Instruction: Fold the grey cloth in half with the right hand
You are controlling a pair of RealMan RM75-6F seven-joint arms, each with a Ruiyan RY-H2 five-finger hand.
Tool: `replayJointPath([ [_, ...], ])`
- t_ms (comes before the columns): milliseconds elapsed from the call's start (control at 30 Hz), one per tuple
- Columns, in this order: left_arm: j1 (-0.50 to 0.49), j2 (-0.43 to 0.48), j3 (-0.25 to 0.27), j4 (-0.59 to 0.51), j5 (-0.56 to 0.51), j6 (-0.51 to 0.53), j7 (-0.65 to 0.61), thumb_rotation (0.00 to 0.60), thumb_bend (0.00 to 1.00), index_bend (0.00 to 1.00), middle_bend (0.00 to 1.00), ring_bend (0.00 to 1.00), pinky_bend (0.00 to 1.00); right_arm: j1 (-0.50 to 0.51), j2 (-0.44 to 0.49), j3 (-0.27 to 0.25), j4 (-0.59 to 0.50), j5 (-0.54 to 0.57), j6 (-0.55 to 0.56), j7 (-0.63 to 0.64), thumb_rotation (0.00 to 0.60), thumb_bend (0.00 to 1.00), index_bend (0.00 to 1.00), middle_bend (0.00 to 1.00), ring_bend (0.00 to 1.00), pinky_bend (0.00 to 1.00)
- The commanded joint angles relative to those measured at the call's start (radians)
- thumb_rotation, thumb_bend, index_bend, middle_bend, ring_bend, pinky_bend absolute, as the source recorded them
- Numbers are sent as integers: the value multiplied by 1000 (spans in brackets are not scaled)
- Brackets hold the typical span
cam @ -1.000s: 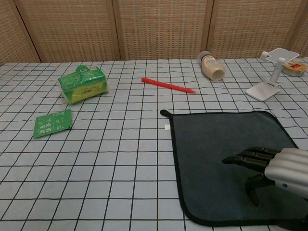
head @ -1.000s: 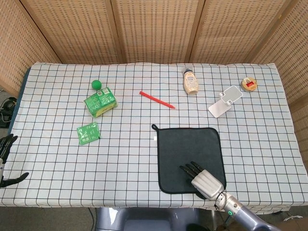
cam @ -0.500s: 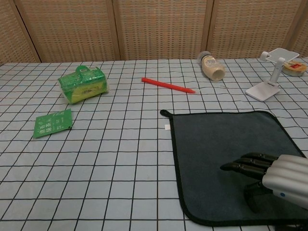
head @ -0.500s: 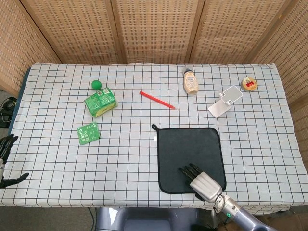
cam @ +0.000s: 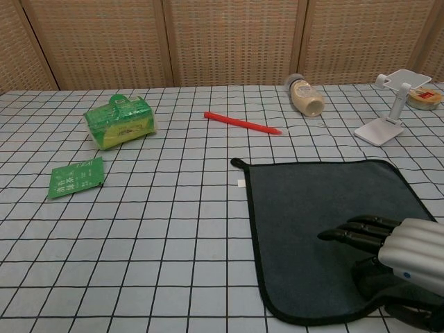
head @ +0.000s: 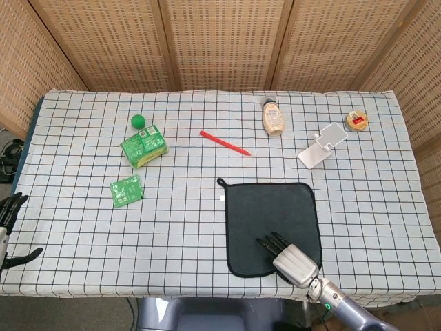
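The dark grey square cloth with black edging point(head: 271, 226) point(cam: 333, 232) lies flat on the checked surface point(head: 172, 221); the right hand point(head: 289, 257) point(cam: 392, 246) rests on its near right corner (fingers spread, holding nothing).

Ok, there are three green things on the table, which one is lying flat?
The green sachet, nearest the table's front edge. It lies flat on the checked tablecloth, while the green packet behind it is bulky and the green ball is round.

Woven wicker screens point(head: 220, 41) behind checked table point(head: 186, 214)
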Motion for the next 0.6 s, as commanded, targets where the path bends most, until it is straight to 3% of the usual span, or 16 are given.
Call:
replayJointPath([
  [33,0,-1,1,-1,1,0,2,600,0,0,0,0,0,2,-1,0,2,2,5,12,600,610,528,0,0,0],
  [267,-1,-2,1,0,0,-1,3,600,0,0,0,0,0,11,-4,16,-6,31,8,64,600,653,597,0,0,0],
  [600,-3,-1,-2,0,-11,-7,-2,600,0,0,0,0,0,64,-12,119,-40,160,-53,80,600,684,628,0,0,0],
])
